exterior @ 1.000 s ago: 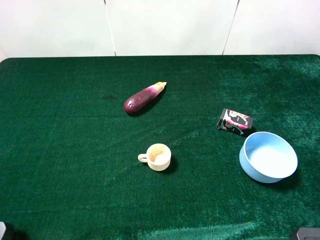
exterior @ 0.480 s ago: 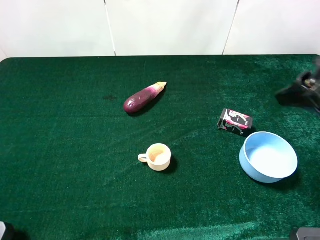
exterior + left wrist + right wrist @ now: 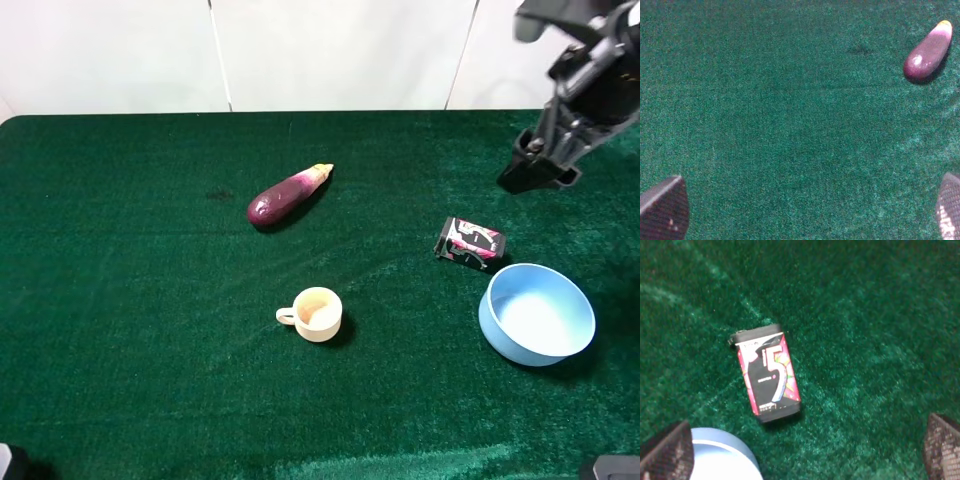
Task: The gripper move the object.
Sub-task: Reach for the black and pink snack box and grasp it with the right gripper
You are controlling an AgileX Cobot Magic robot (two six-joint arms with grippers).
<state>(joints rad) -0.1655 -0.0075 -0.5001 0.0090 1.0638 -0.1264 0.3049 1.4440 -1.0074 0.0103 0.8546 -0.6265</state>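
RIGHT SIDE OF THE TABLE: The object [image 3: 470,243], a small black pack w/ pink and white print, lay flat on the green cloth [image 3: 150,300], printed face up, just beside the rim of a blue bowl [image 3: 537,314] and, as far as I could tell, not touching it. The right gripper [image 3: 538,180] hung above the cloth on the far side of the pack, holding nothing. Its wrist cam showed both fingertips [image 3: 665,452] at the edges of the shot, spread wide, w/ the pack lying on the cloth beyond them.

The pack's long axis ran roughly across the table in the high view, dipping a little toward the bowl; its black-capped short end pointed away from the bowl, the other end toward it.

My read: light, stiff, boxy, prob. glossy so a bit slick, not fragile. Best hold looked to be across the narrow width, pads on the two long sides near mid-length, approx. over the big "5".

The left gripper [image 3: 805,210] was idle over bare cloth, fingers apart, an eggplant [image 3: 928,51] well off from it. A cream cup [image 3: 318,313] sat mid-table, well apart from the pack.
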